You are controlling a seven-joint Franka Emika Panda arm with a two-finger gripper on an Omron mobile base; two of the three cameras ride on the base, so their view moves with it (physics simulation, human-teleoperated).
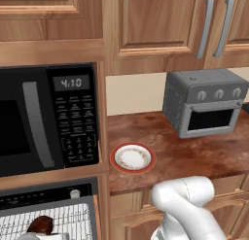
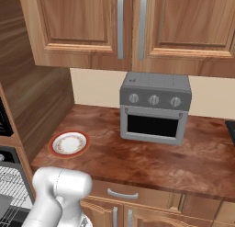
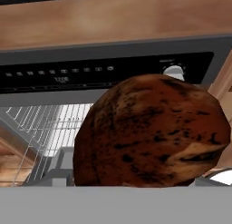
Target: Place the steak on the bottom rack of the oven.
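Although the fingertips themselves are hidden behind the steak (image 3: pixel 152 132), which sits right up against the hand camera, I cannot tell how wide the fingers stand or whether they grip it; my guess is that it is carried. Just beyond it lie the oven (image 3: pixel 108 66) with its black control strip, its silver knob (image 3: pixel 174 72) and a wire rack (image 3: pixel 50 123) off to one side. From the left base camera the steak (image 1: pixel 41 225) shows over the rack (image 1: pixel 68 217), so the carry looks nearly done; lowering onto the bottom rack and letting go remain. Farther out stand the microwave (image 1: pixel 46 117), a red-rimmed plate (image 1: pixel 133 158), the brown counter (image 2: pixel 151 159), a toaster oven (image 2: pixel 155 109) and wooden cabinets (image 2: pixel 124 28).
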